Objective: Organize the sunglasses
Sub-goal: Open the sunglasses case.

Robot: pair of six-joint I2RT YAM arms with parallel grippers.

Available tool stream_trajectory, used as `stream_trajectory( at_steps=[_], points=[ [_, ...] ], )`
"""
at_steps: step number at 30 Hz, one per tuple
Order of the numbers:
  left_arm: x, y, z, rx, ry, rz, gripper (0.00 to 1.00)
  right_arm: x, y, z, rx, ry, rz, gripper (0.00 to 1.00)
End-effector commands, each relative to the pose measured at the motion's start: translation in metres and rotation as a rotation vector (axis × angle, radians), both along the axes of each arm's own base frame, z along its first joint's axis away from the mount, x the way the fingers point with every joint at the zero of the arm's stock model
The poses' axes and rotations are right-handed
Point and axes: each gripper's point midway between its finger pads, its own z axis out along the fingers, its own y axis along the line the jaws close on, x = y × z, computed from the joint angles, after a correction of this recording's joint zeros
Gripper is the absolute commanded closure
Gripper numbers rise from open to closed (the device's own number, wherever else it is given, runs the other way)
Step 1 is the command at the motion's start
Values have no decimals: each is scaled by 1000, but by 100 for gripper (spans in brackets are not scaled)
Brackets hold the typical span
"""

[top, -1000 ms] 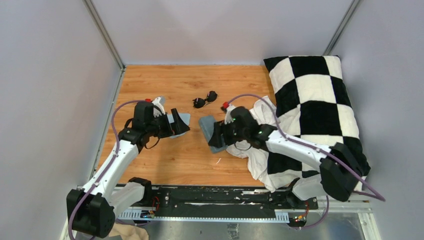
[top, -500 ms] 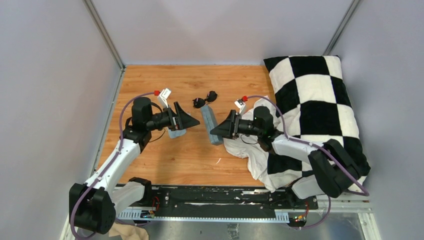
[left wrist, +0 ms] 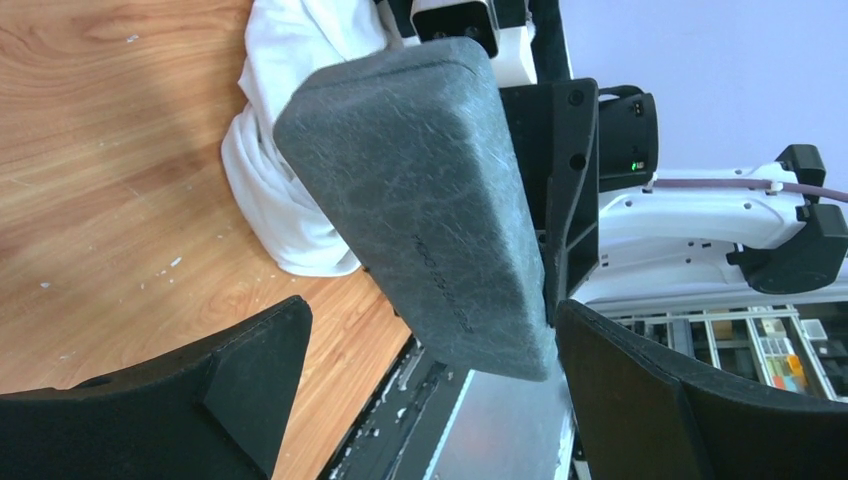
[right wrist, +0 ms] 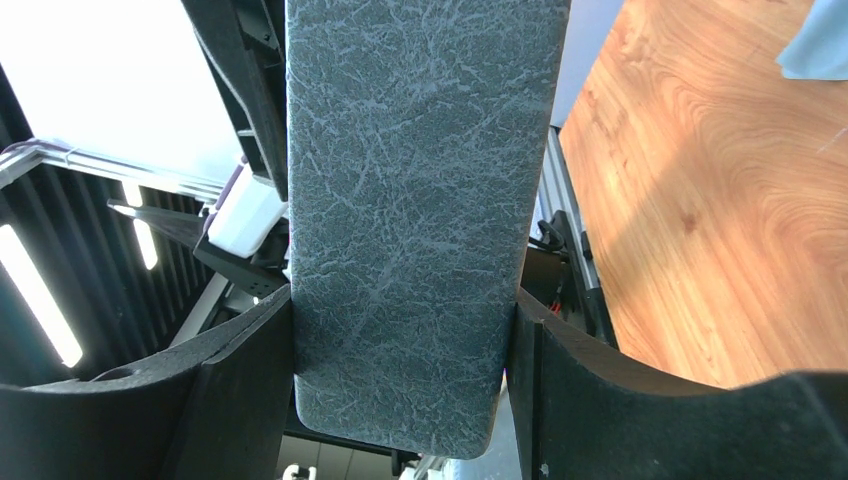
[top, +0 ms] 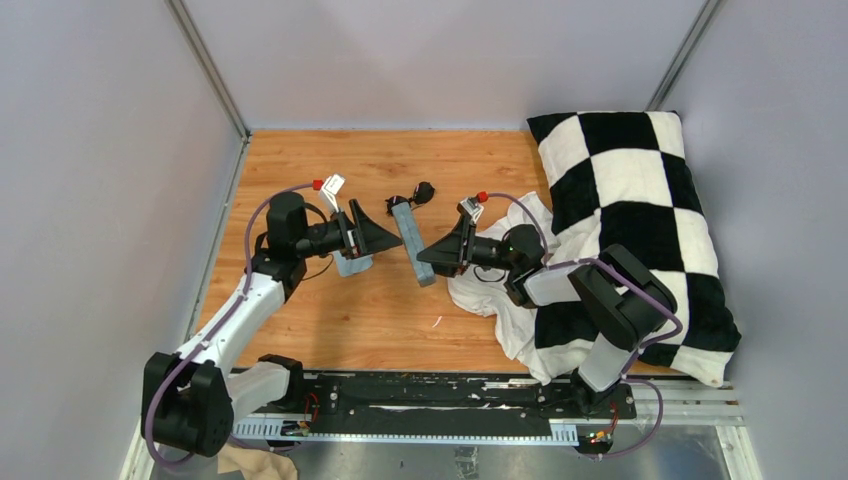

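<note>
Grey-blue crackle-textured rectangular case, top view: tilted, right gripper clamped on near end; small black sunglasses on wooden table at case's far end.
Left wrist: left gripper spread wide, case just beyond its tips.
Right wrist: matte black fingers pressing case's long sides.

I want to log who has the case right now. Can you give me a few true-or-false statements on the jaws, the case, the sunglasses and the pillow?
1. The right jaws are shut on the grey case. True.
2. The left jaws clamp the case too. False: they stand open, with the case just beyond their tips.
3. The sunglasses lie on the wooden table, outside the case. True.
4. The checkered pillow lies on the left side of the table. False: it lies along the right side, beside the right arm.
</note>
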Motion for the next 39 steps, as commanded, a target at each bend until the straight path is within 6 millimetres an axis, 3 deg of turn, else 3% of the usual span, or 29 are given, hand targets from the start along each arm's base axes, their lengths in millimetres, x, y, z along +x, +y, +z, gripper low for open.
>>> stream_trajectory(
  at_steps=[1, 7, 14, 20, 31, 34, 39],
  points=[
    [0, -1, 0, -33, 13, -9, 0, -17, 3, 36, 113, -122, 60, 87],
    [2, -3, 0, -74, 33, -1, 0, -20, 4, 41, 123, -132, 75, 86],
    [4, -4, 18, -137, -27, 14, 0, -28, 11, 36, 118, -124, 102, 86],
    [2, -6, 30, -183, -41, -2, 0, -32, 15, 43, 132, -143, 118, 86],
    [-3, -7, 38, -307, -31, -6, 9, -31, 15, 45, 134, -130, 123, 86],
    [-3, -7, 39, -361, -34, -12, 22, -32, 16, 44, 132, -130, 131, 86],
    [-5, -6, 50, -458, -43, -35, 62, -32, 18, 41, 127, -113, 138, 87]
  ],
)
